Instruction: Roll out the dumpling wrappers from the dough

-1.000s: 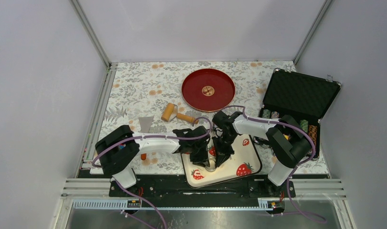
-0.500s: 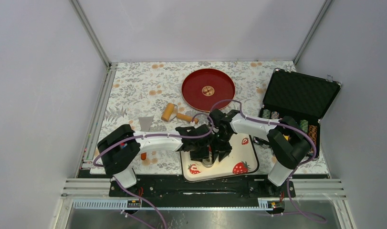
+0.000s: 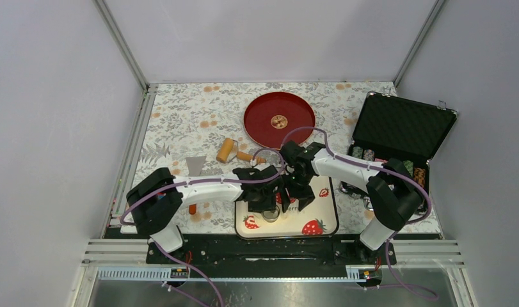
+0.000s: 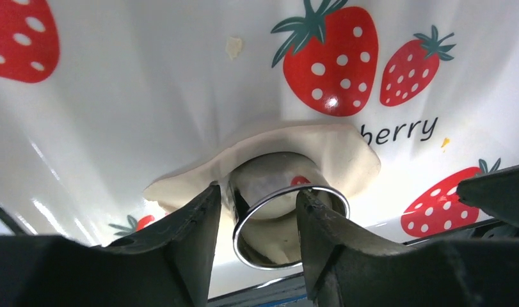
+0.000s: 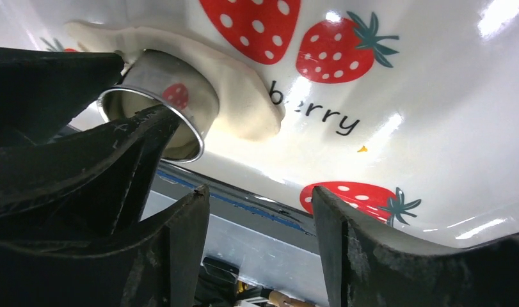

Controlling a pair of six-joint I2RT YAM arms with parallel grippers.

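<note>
The dough (image 4: pixel 346 157) lies as a flattened ragged cream patch on the white strawberry mat (image 3: pixel 320 214). A shiny metal ring cutter (image 4: pixel 272 169) stands pressed into it, with more dough showing inside the ring. My left gripper (image 4: pixel 258 192) is open around the ring's left wall: one finger is just outside it with a small gap, the other over the ring's opening. My right gripper (image 5: pixel 260 190) hangs open and empty over the mat's middle, beside the ring cutter (image 5: pixel 173 83) and the dough (image 5: pixel 244 96). Dumpling wrappers are out of view.
A tan wooden roller (image 3: pixel 234 151) lies behind the mat. The red plate (image 3: pixel 263 112) sits farther back. An open black case (image 3: pixel 400 128) with chips stands at the right. A grey scraper (image 3: pixel 194 165) and a small orange item (image 3: pixel 192 209) lie at the left.
Both grippers have opened wider. The arms drew back a little from the near edge, and the mat slid left and straightened.
</note>
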